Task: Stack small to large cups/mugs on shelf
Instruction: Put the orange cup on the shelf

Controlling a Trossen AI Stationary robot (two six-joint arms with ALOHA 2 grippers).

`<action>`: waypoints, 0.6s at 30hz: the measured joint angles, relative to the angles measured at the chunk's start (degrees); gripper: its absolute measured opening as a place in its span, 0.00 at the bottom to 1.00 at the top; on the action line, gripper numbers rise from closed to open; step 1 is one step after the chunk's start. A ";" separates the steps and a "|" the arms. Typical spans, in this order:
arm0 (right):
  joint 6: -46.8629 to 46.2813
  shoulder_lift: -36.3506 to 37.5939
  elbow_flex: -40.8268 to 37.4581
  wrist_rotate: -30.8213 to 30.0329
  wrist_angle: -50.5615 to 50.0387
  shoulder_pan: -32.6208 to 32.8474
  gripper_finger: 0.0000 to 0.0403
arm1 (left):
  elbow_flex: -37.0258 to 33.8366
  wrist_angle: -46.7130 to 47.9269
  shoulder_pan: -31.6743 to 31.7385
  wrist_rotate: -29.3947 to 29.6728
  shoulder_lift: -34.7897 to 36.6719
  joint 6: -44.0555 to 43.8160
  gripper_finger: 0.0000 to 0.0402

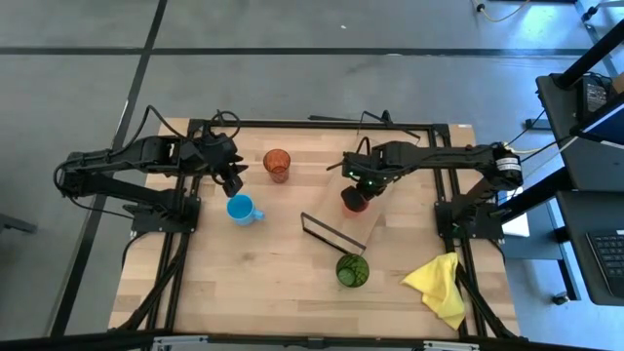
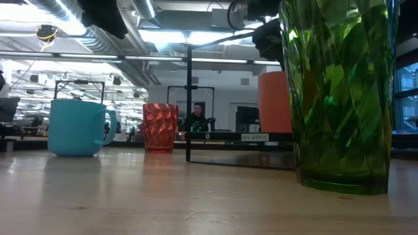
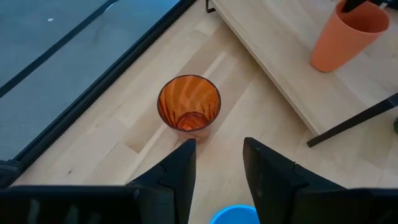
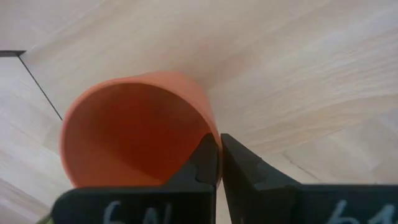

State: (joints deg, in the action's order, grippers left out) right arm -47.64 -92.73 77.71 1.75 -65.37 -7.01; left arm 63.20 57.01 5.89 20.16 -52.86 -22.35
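— On the right side of the table, what does your right gripper (image 4: pixel 219 163) have?

— I see its fingers clenched on the rim of the small red-orange cup (image 4: pixel 134 127), one finger inside the wall and one outside. From above, that cup (image 1: pixel 354 200) sits under the gripper over the near half of the shelf (image 1: pixel 336 232), the light plank with black wire ends lying at a slant mid-table. Whether the cup rests on the plank or hangs just above it, I cannot tell.

— And the left one?

— My left gripper (image 3: pixel 217 158) hovers with its jaws apart and nothing between them, above the table just beside the orange-red translucent tumbler (image 3: pixel 189 104), which stands upright on the tabletop toward the far edge. The light-blue mug (image 1: pixel 241 209) stands just below that gripper, its handle turned toward the shelf.

— The green one?

— I have the green tumbler (image 1: pixel 352 270) upright at the shelf's near end. A yellow cloth (image 1: pixel 439 288) lies off to its right, apart from everything.
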 joint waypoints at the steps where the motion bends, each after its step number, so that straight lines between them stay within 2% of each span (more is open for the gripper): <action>1: -0.01 0.00 0.00 0.33 0.06 0.00 0.03 | 0.00 0.02 0.00 0.00 0.00 0.00 0.32; 4: -0.07 0.00 0.00 2.88 0.18 0.08 0.03 | 0.00 0.52 0.00 0.00 0.00 0.00 0.32; 10: -0.23 0.00 1.29 3.31 0.52 1.03 0.03 | 0.00 1.01 0.00 0.19 0.00 0.00 0.32; 18: -0.06 0.00 2.12 -0.16 0.26 0.96 0.07 | 0.00 1.01 -0.02 0.22 0.00 0.00 0.32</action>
State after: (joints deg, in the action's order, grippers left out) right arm -47.70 -92.73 79.83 1.59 -65.11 -6.04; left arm 63.20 58.02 5.87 20.38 -52.86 -22.35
